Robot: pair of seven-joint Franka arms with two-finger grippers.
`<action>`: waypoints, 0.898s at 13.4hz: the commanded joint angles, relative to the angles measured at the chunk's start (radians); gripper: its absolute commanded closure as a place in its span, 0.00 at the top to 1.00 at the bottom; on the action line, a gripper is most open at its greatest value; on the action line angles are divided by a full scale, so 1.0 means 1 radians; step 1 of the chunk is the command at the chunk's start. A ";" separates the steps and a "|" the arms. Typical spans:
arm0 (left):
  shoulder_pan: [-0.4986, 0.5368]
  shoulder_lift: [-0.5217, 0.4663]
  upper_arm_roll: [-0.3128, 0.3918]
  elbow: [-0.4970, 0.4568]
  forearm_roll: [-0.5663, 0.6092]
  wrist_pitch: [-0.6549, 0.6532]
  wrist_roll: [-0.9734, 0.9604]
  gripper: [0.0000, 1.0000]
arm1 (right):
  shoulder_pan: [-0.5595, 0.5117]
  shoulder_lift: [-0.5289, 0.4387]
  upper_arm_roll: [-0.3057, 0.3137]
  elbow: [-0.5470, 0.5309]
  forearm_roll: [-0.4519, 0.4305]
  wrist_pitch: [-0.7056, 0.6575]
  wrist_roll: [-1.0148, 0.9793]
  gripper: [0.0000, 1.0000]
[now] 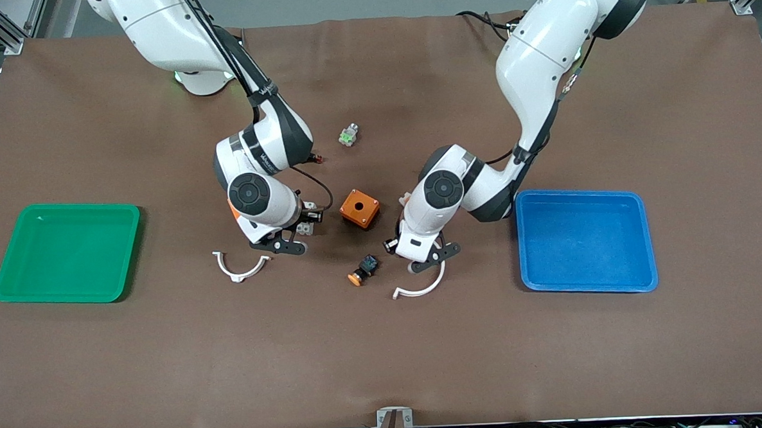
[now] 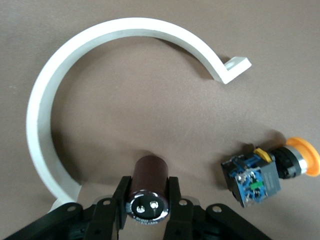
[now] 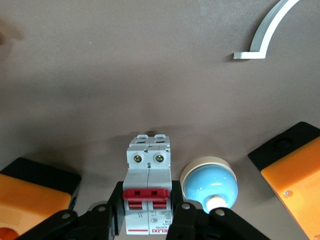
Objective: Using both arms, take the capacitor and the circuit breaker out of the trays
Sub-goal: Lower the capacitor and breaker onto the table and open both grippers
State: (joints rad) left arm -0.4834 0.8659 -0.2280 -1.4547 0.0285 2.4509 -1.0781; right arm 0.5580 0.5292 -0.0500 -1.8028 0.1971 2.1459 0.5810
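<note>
In the front view both trays, green and blue, lie bare, and the two arms hang low over the counter between them, so the parts look ready to set down. The left wrist view shows the left end effector clenched on the capacitor, just over the counter inside a white arc; lower it until it rests before letting go, or it may roll toward the orange button. The right wrist view shows the right end effector grasping the breaker, between orange boxes; set it flat, clear of the dome.

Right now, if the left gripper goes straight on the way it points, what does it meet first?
The left gripper, shut on the capacitor, points down at the bare table inside the white curved piece. The table probably comes first; depth is unclear.
</note>
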 commanded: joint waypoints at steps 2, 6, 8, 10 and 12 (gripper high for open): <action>-0.015 -0.005 0.036 0.042 0.019 -0.006 -0.005 1.00 | 0.013 0.003 -0.010 0.005 0.024 0.009 0.008 0.24; 0.054 -0.154 0.047 0.042 0.106 -0.154 0.048 1.00 | 0.019 0.020 -0.008 0.013 0.024 0.038 0.008 0.24; 0.089 -0.270 0.047 0.039 0.131 -0.289 0.084 1.00 | 0.023 0.031 -0.010 0.013 0.024 0.051 0.010 0.24; 0.158 -0.371 0.045 0.033 0.131 -0.393 0.150 1.00 | 0.028 0.032 -0.008 0.013 0.025 0.057 0.010 0.24; 0.236 -0.476 0.045 0.034 0.131 -0.537 0.269 1.00 | 0.028 0.032 -0.010 0.013 0.024 0.055 0.010 0.31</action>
State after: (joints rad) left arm -0.3124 0.4984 -0.1776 -1.3748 0.1433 2.0051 -0.8959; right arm 0.5731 0.5559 -0.0501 -1.8004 0.1971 2.1986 0.5813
